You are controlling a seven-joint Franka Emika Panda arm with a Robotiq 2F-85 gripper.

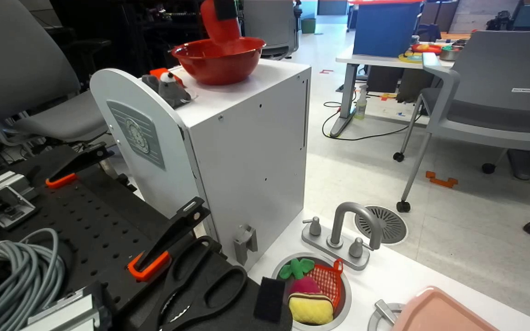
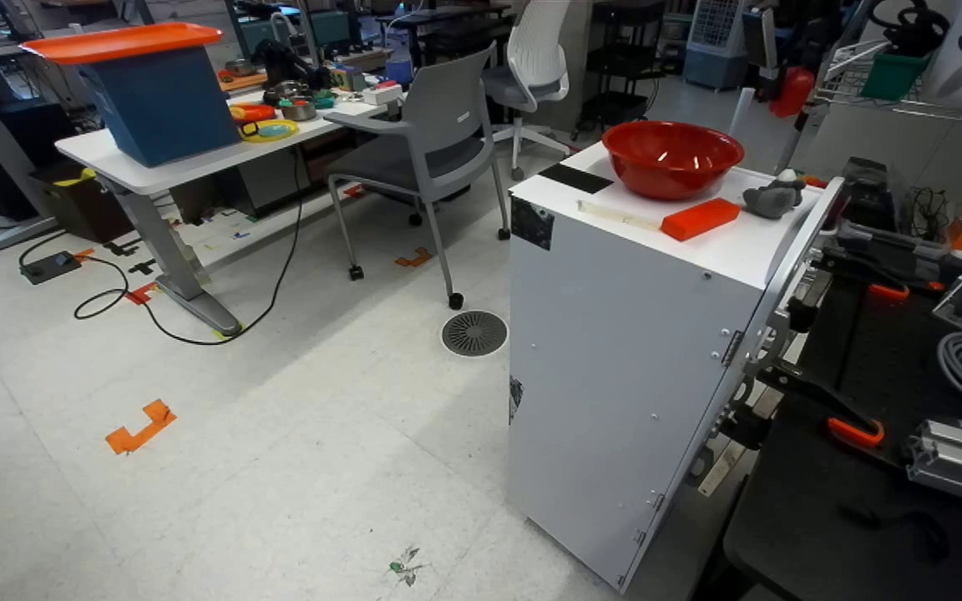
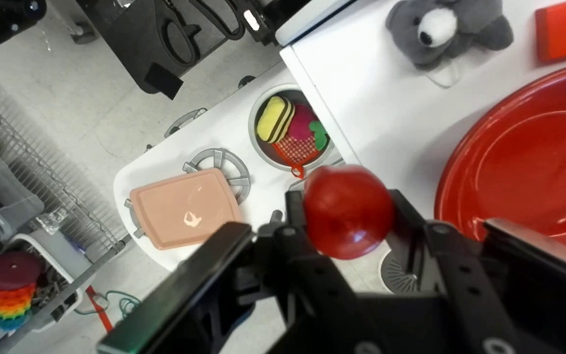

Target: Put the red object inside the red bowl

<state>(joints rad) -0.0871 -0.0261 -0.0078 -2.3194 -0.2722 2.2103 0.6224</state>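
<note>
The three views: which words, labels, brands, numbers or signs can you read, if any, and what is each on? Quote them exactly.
No text is readable in any view.
White label on a grey chair, in both exterior views: too small to read.
Round emblem on a grey plaque, in an exterior view: I cannot tell whether it holds lettering.

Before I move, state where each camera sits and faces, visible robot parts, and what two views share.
Wrist view: on wrist, facing down on white cabinet; black gripper clamping rounded red lump.
Exterior view: high, round gray sink side, facing cabinet; gripper perhaps at top.
Exterior view: high, cabinet's opposite side, facing wide glossy red bowl; gripper unclear.
Both exterior views share cabinet and bowl.
</note>
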